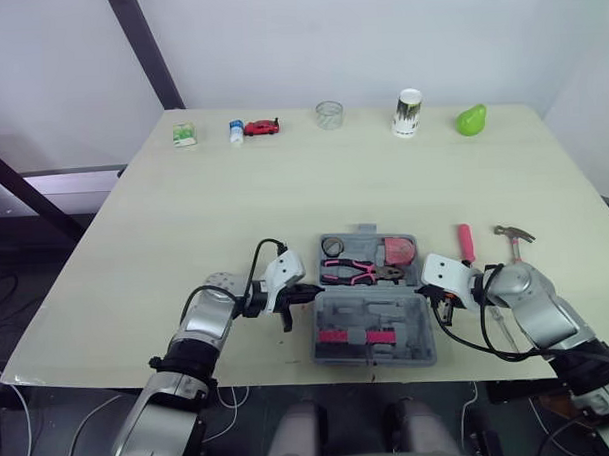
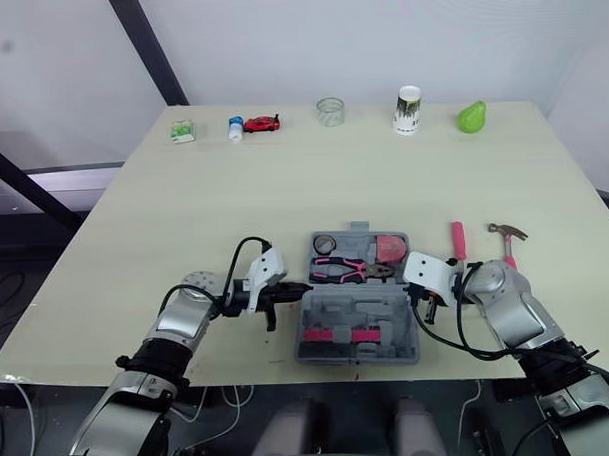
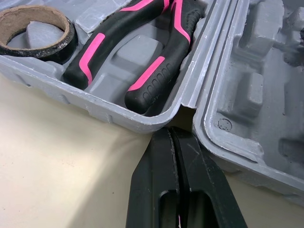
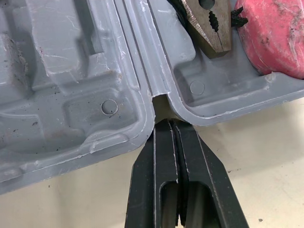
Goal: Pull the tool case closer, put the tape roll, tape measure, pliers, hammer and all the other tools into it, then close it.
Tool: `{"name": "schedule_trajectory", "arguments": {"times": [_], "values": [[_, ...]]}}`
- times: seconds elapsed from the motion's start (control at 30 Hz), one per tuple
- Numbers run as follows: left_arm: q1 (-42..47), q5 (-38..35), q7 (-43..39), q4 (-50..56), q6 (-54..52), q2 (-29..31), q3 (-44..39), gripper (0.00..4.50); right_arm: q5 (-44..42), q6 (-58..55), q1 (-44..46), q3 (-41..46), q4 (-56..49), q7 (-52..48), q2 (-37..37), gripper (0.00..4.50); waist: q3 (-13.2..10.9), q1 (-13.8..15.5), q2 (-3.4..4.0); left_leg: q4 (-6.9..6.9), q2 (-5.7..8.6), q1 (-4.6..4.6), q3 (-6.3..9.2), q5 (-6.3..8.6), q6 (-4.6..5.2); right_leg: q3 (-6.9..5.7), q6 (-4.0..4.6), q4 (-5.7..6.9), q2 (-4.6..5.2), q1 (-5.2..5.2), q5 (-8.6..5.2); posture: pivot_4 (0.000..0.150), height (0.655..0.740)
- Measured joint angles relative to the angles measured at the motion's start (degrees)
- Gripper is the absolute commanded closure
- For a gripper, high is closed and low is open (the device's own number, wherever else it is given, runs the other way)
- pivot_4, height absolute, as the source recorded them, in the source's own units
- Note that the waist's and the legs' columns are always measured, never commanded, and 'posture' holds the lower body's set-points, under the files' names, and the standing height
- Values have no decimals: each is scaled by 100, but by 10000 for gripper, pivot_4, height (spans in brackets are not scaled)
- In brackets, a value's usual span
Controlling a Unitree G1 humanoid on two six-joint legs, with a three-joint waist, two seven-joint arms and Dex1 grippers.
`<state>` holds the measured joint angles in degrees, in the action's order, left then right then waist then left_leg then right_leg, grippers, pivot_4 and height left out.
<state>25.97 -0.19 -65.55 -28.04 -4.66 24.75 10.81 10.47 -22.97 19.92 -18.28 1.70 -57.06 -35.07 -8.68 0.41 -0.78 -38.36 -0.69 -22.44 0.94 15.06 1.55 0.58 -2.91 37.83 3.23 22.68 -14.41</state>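
**Head views (left and right eye, one scene).** The tool case (image 1: 373, 308) lies open near my edge of the table, one half toward me and the other away from me. The far half holds the tape roll (image 1: 332, 247), the pliers (image 1: 354, 273) and the pink tape measure (image 1: 398, 252). My left gripper (image 1: 305, 291) sits at the case's left side and my right gripper (image 1: 427, 292) at its right side, each level with the hinge line. Three tools are still on the bare table, just right of the case: a pink-handled tool (image 1: 466, 242), a long metal one partly under my right arm and, further right, the hammer (image 1: 512, 233). All three lie with their long axis running roughly away from me. The hammer's head is at the far end, and its handle passes behind my right forearm. I judge that my right arm is much the nearer to all three, since the case lies between them and my left arm.

**Left wrist view.** My fingers (image 3: 159, 166) are pressed together with nothing between them. Their tips are at the notch where the two halves of the case meet, and the pliers' handles lie just beyond the wall.

**Right wrist view.** The fingers here are also pressed flat together and hold nothing. Their tips touch the matching notch on the case's right side. The pliers' nose and the tape measure lie just inside the far half.
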Motion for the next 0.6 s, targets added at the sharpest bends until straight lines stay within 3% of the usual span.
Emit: {"name": "schedule_trajectory", "arguments": {"times": [0.6], "values": [[-11, -1, 1, 8, -8, 5, -1, 44217, 15, 69, 45, -2, 84, -17, 20, 44765, 0, 0, 0, 0, 0, 0, 0, 0, 0, 0, 0, 0, 0, 0, 0, 1500, 7400]]}}
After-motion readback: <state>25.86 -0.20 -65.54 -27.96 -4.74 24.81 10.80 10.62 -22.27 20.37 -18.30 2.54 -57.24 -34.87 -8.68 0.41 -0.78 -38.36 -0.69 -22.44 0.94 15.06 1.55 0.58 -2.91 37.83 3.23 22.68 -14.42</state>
